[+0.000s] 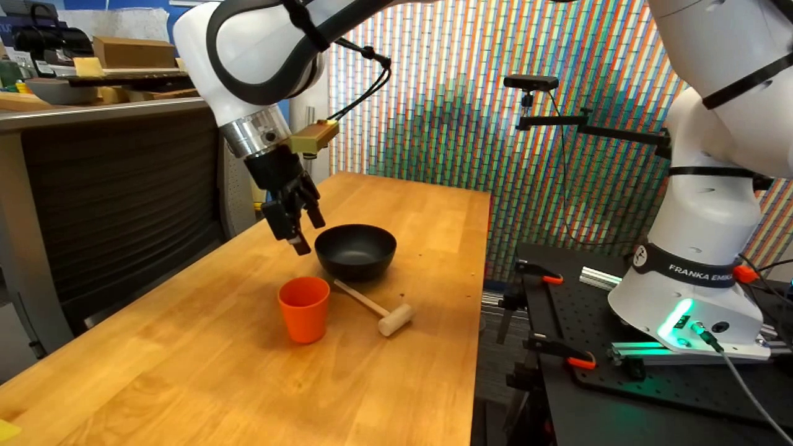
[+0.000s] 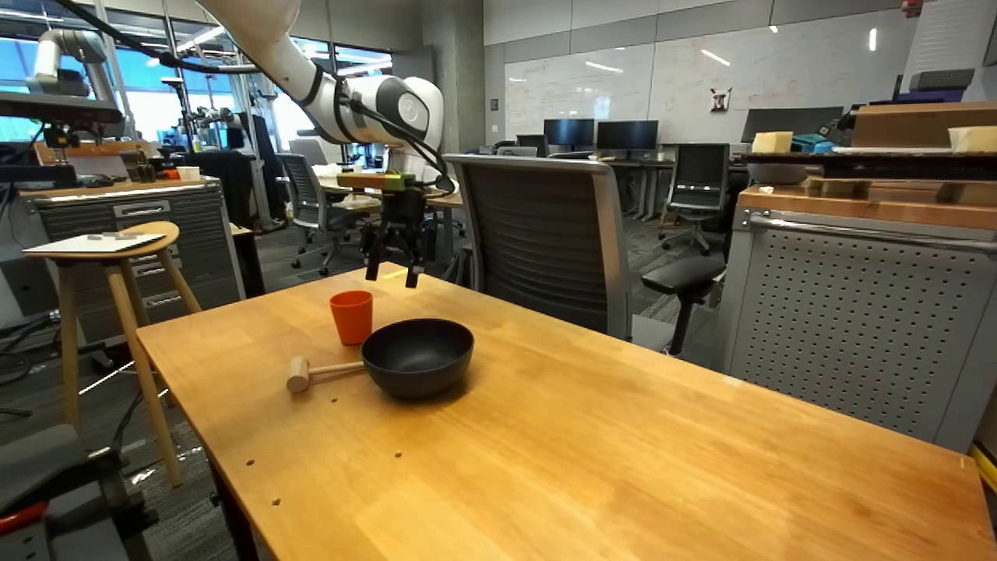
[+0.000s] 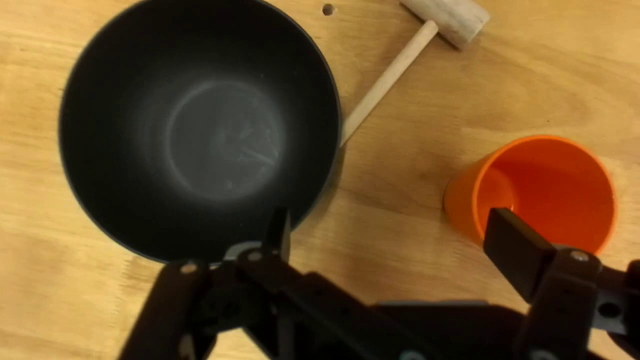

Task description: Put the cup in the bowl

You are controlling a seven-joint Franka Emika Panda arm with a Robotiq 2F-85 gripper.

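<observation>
The orange-red cup stands upright on the wooden table, beside the bowl and apart from it. The cup also shows in an exterior view and at the right of the wrist view. The black bowl stands upright with nothing in it. It also shows in an exterior view and at the left of the wrist view. My gripper is open with nothing between its fingers, above the table near bowl and cup. In the wrist view the gripper's fingers partly cover the rims of both.
A pale wooden mallet lies on the table. Its handle tip reaches the bowl's side, partly hidden under the rim in the wrist view. A dark office chair stands at the table's edge behind the gripper.
</observation>
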